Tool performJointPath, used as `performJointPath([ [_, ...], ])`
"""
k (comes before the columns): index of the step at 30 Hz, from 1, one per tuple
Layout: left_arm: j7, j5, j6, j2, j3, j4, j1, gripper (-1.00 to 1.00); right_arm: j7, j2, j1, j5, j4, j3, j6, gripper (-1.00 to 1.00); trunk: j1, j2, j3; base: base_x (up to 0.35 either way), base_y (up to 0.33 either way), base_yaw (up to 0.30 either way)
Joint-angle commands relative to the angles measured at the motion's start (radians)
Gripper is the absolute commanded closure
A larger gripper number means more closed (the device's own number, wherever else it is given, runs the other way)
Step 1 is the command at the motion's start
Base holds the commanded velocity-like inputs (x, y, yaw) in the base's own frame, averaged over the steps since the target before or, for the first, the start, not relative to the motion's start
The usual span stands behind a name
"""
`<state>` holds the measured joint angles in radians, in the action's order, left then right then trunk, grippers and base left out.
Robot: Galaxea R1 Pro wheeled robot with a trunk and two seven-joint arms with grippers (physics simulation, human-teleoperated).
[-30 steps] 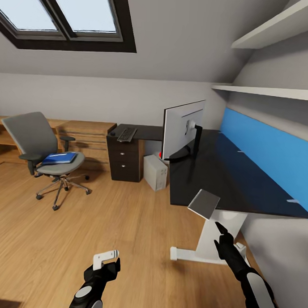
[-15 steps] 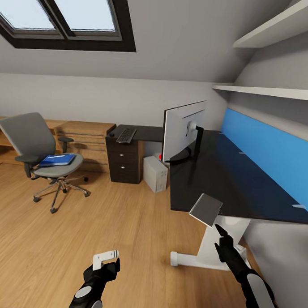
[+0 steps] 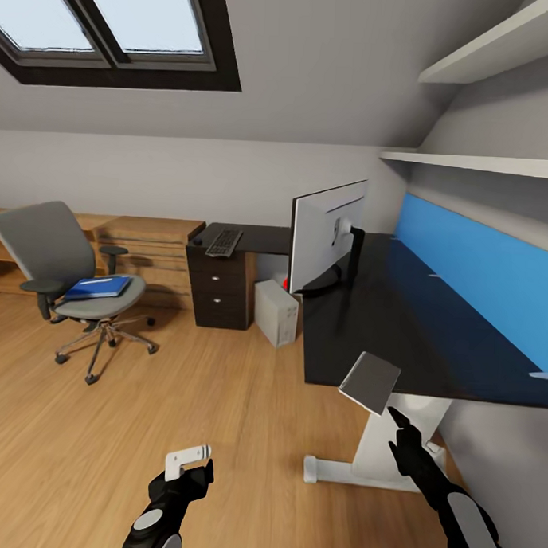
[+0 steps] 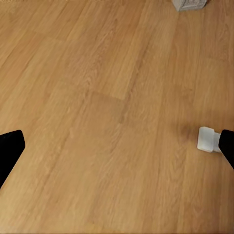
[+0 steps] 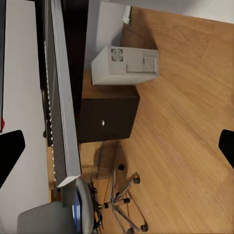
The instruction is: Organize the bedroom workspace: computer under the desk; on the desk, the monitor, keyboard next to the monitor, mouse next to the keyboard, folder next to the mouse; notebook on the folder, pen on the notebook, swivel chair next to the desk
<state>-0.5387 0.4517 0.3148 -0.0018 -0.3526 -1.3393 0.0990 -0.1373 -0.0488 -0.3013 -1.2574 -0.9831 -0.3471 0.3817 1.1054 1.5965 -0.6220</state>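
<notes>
Across bedroom, head view, largest item first:
Counter (image 3: 400, 311): black top, white leg; right side, under blue wall panel.
Swivel chair (image 3: 63, 257): far left, well apart from counter.
Monitor (image 3: 328, 228): upright on counter, near its far end.
Computer (image 3: 275, 312): white tower on floor, at counter's far end, beside dark drawer unit (image 3: 219, 291).
Folder (image 3: 98, 287): blue, flat on chair seat. Not yet moved.
Keyboard (image 3: 224, 240): lies on drawer unit top, not beside monitor.
Notebook (image 3: 370, 382): grey slab, tilted, at counter's near edge.
Right gripper (image 3: 401, 423): fingers just below notebook; grip state cannot be judged there. Right wrist view: fingers spread.
Left gripper (image 3: 188, 460): low over floor; fingers apart in left wrist view.
Change: whole view shifted over last second; chair drifted left, counter closer. Camera motion.
Meaning: robot nearing counter; notebook grasp likely next.
</notes>
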Motion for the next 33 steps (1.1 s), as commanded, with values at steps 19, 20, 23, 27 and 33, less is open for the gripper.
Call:
performJointPath([
  [19,-0.007,0.005,0.003,0.0,-0.002,-0.001,0.001,-1.0,-0.008,0.002,-0.001,-0.004,0.003,0.078,0.006,-1.0,0.0,0.0,-0.001,0.054,0.061,0.0],
  [20,-0.007,0.006,0.003,0.0,-0.002,-0.001,0.001,-1.0,-0.008,0.001,-0.001,-0.004,0.002,0.08,0.006,-1.0,0.0,0.0,-0.001,0.001,0.123,0.0],
  [23,-0.007,0.006,0.003,0.0,-0.002,-0.001,0.001,-1.0,-0.009,0.001,-0.001,-0.004,0.002,0.087,0.006,-1.0,0.0,0.0,-0.001,0.0,0.049,0.0],
  [27,-0.007,0.007,0.003,0.0,-0.002,-0.001,0.001,-1.0,-0.015,0.002,-0.001,-0.004,0.0,0.089,0.006,-1.0,0.0,0.0,-0.001,0.0,0.018,0.0],
  [33,-0.007,0.007,0.004,-0.001,-0.002,0.0,0.0,-1.0,-0.042,0.003,-0.001,-0.003,0.0,0.089,0.005,-1.0,0.0,0.0,-0.001,0.0,0.005,0.0],
])
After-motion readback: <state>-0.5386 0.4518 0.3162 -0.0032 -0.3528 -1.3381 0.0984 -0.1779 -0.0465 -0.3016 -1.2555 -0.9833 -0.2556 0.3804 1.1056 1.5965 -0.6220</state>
